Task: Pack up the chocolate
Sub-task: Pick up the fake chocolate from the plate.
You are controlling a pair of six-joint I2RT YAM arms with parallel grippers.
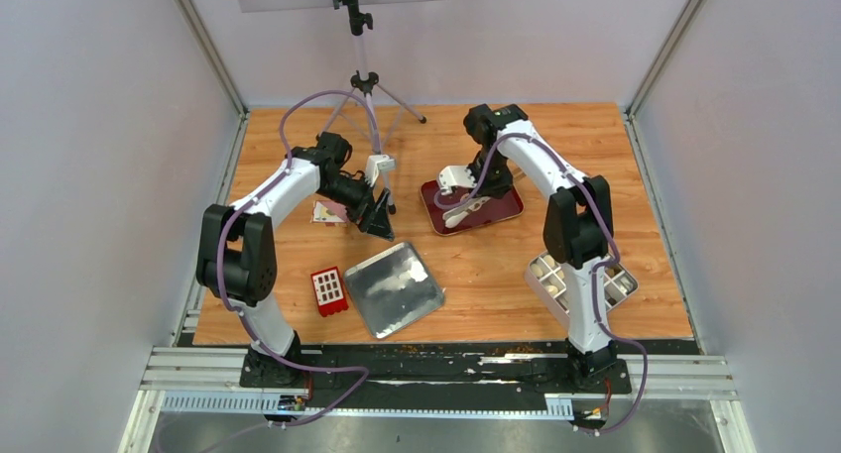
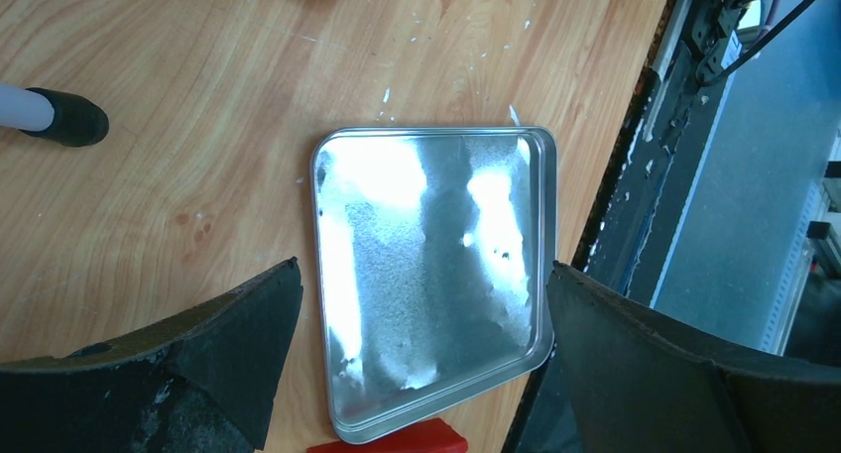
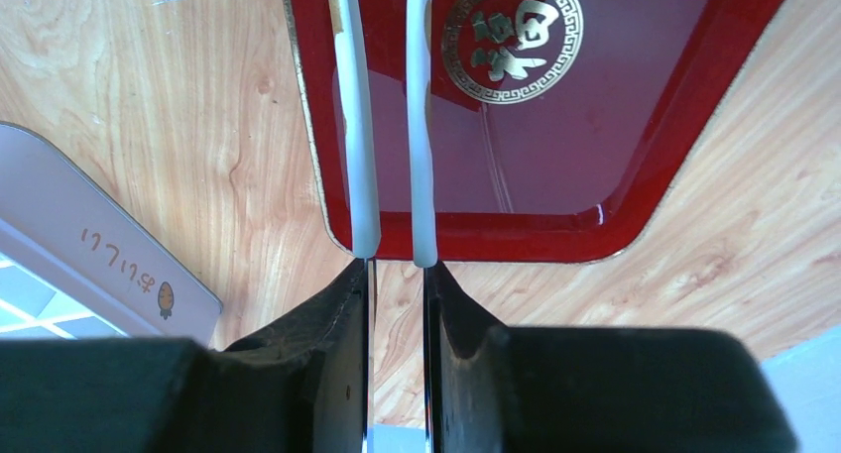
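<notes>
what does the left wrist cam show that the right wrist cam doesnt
Only left wrist: the silver tray framed by the open left gripper, a black tripod foot, a red block's edge. Only right wrist: the right gripper holding white tongs, the gold emblem, a lettered white box. Both: the wood table and, likely, the red tray, just a sliver in the left view.

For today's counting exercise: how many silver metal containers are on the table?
1. A flat silver tray lies front centre, beside the red block; a divided white plastic box sits front right, partly behind the right arm. More may be hidden.
</notes>
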